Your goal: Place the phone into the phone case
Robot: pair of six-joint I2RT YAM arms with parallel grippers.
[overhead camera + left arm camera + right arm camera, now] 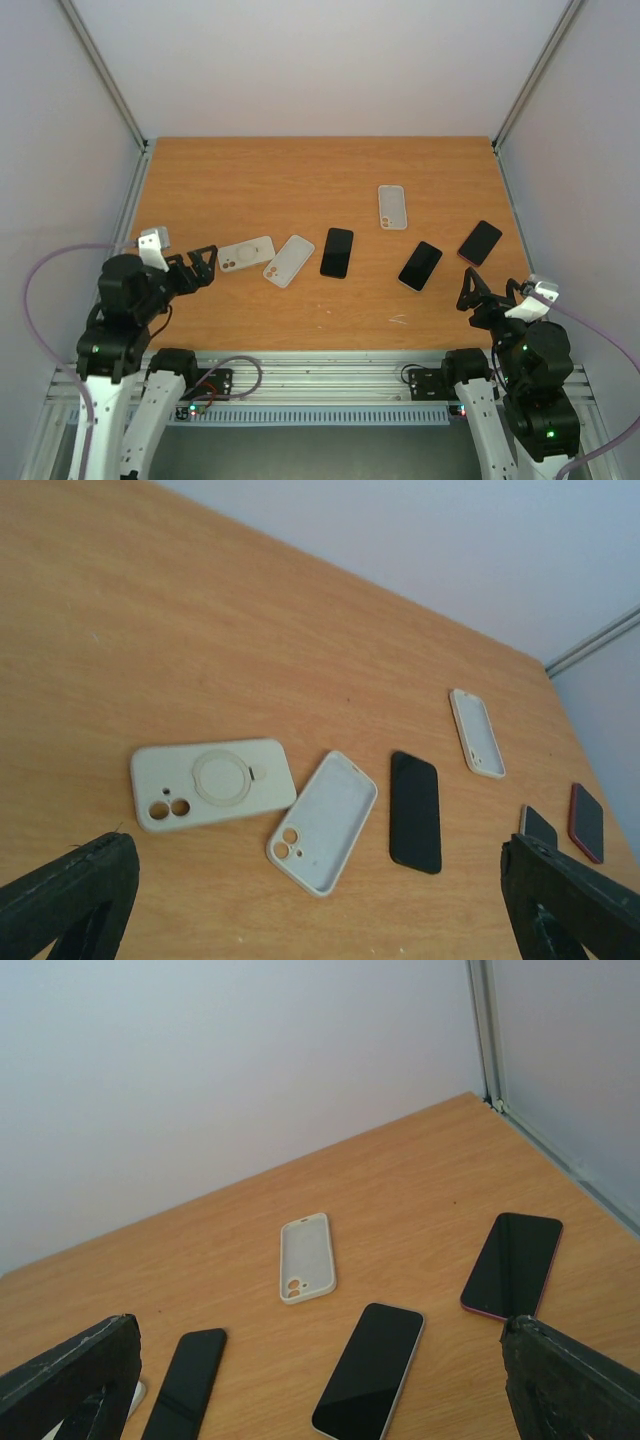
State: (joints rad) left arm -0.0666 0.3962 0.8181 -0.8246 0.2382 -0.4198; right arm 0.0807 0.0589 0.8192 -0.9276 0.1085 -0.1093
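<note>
An orange-brown wooden tabletop [250, 180] is boxed in by pale lilac walls [300, 60], a black slab phone [337, 252] is laid flat with a white silicone phone case [289, 260] just left of it, and the left gripper [207, 268] and right gripper [490, 286] are held spread wide, empty.

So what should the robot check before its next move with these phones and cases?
1. Grippers free: left gripper and right gripper are both open and hold nothing. Ok.
2. A phone free to grab: the black phone lies flat, apart from the rest. Ok.
3. A case lying hollow side up: the near case and the far case both do. Ok.
4. Ring case ready to be filled: it lies back side up. Not ok.
5. Which phone fits which case: cannot tell.
</note>
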